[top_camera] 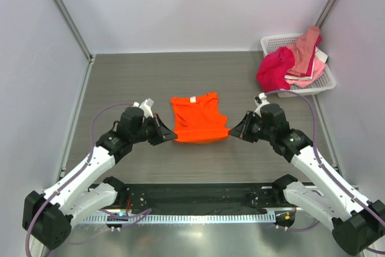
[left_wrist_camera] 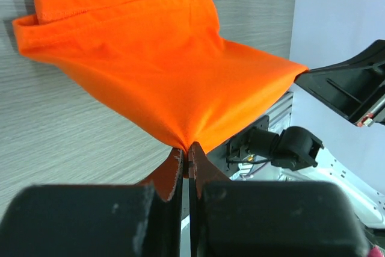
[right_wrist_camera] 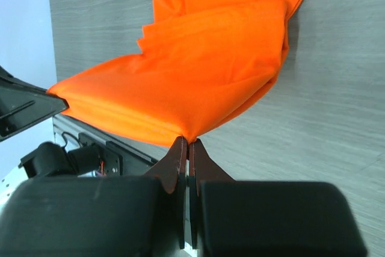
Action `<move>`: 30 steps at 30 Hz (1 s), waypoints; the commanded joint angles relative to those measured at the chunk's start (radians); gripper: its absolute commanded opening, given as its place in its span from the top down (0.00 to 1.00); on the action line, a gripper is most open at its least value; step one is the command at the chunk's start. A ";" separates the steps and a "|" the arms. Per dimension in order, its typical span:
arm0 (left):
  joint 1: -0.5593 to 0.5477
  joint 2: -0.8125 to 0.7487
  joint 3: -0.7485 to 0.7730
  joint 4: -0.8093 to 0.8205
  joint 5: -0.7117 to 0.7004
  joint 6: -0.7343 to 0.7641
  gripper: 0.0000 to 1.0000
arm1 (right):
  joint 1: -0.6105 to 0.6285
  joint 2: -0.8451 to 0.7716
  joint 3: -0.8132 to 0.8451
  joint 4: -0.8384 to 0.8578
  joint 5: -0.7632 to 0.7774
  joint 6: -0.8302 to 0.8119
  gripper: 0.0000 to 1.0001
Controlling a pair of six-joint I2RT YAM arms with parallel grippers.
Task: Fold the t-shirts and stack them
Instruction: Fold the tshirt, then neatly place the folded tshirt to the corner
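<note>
A bright orange t-shirt (top_camera: pixel 197 119) lies partly folded in the middle of the grey table, collar tag toward the far side. My left gripper (top_camera: pixel 172 137) is shut on its near left corner, the cloth (left_wrist_camera: pixel 162 64) bunching into the fingertips (left_wrist_camera: pixel 175 167). My right gripper (top_camera: pixel 231 132) is shut on the near right corner, where the orange cloth (right_wrist_camera: pixel 198 76) pulls into the closed tips (right_wrist_camera: pixel 180 148). The near edge is lifted and stretched between the two grippers. More t-shirts, magenta (top_camera: pixel 275 69), salmon (top_camera: pixel 307 46) and pale pink (top_camera: pixel 299 77), are heaped in the white basket (top_camera: pixel 328 79).
The white lattice basket stands at the far right corner by the wall. Grey walls with metal rails (top_camera: pixel 65 13) enclose the table on three sides. A black base plate (top_camera: pixel 198 197) with a toothed strip runs along the near edge between the arm bases.
</note>
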 commanded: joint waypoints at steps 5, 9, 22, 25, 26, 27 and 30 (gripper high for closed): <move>0.079 0.221 0.205 -0.010 -0.011 0.072 1.00 | -0.007 0.230 0.255 0.008 0.165 -0.104 0.99; 0.150 0.361 0.331 -0.005 -0.008 0.109 1.00 | -0.048 0.435 0.375 0.035 0.177 -0.147 0.99; 0.309 0.962 0.707 0.061 0.046 0.125 0.14 | -0.150 1.026 0.811 0.155 0.134 -0.199 0.03; 0.303 0.889 0.603 0.105 -0.011 0.147 0.01 | -0.150 0.969 0.692 0.227 0.107 -0.221 0.03; 0.302 0.868 0.573 0.110 -0.019 0.153 0.00 | -0.150 0.939 0.653 0.249 0.114 -0.222 0.03; 0.302 0.831 0.548 0.116 -0.022 0.156 0.00 | -0.150 0.889 0.621 0.264 0.117 -0.222 0.04; 0.295 0.795 0.459 0.154 -0.005 0.153 0.00 | -0.150 0.826 0.517 0.305 0.102 -0.216 0.13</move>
